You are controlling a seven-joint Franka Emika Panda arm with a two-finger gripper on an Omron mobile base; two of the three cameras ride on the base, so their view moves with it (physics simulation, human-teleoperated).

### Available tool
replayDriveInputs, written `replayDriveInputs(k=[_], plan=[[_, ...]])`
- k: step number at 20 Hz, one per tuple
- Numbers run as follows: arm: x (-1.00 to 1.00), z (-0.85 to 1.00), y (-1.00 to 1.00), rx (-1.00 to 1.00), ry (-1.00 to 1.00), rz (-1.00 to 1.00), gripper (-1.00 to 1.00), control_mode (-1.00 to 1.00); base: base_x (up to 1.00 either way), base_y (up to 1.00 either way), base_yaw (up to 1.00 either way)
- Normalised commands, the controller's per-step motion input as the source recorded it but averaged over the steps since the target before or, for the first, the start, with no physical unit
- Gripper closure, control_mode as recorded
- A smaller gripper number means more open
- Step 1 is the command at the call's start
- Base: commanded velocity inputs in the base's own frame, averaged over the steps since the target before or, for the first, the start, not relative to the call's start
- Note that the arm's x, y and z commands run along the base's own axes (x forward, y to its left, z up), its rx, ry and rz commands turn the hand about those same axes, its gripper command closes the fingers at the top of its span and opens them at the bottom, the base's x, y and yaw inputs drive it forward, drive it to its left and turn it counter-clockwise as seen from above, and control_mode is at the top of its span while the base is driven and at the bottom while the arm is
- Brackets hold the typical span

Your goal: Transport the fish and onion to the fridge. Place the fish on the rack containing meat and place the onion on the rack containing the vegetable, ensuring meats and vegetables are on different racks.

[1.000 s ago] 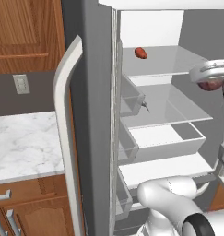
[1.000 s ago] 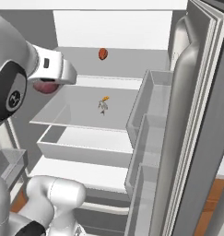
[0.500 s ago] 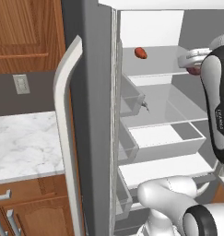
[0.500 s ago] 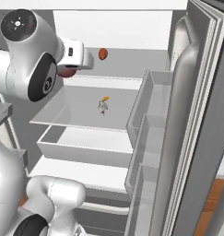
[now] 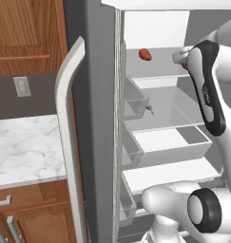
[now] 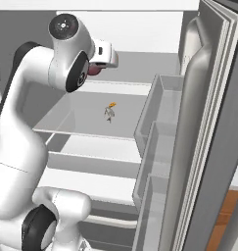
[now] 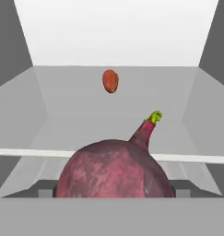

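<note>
The onion (image 7: 114, 168) sits gripped between your fingers at the front edge of the fridge's (image 5: 95, 118) upper shelf (image 7: 76, 124), stem pointing inward. A red-brown lump (image 7: 110, 80) lies well back on that same shelf, while the fish (image 6: 109, 112) rests on the shelf below. I judge the lump to be the vegetable, so carry the onion level over the lip, set it short of the lump, and release only once it rests.
</note>
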Motion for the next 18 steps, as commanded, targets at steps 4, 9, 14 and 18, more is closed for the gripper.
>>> replayDriveInputs(k=[4, 9, 14, 18], plan=[[0.8, -0.26, -0.24, 0.0, 0.0, 0.0, 1.0, -1.0, 0.0, 0.0, 0.0], [0.86, -0.28, -0.23, 0.0, 0.0, 0.0, 1.0, -1.0, 0.0, 0.0, 0.0], [0.65, -0.17, -0.24, 0.0, 0.01, 0.01, 1.0, -1.0, 0.0, 0.0, 0.0], [0.68, -0.15, -0.16, 0.0, 0.04, 0.01, 1.0, -1.0, 0.0, 0.0, 0.0]])
